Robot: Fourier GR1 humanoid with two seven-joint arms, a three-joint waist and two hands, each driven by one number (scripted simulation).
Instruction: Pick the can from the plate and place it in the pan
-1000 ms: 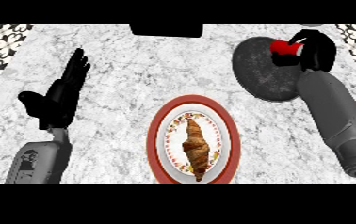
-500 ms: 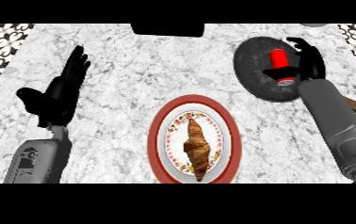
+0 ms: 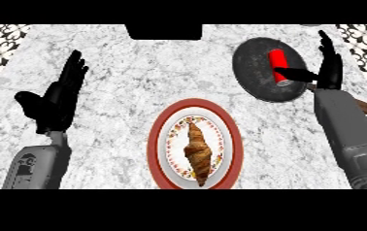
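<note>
The can lies in the pan. Just right of the pan, the right hand holds nothing, its fingers straight and its thumb stretched toward the can. The left hand rests open, well left of the pan.

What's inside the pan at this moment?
The red can lies on its side in the dark pan. The thumb of the open right hand crosses the can near its lower end, hiding a strip of it.

Can in pan; plate front-L.
</note>
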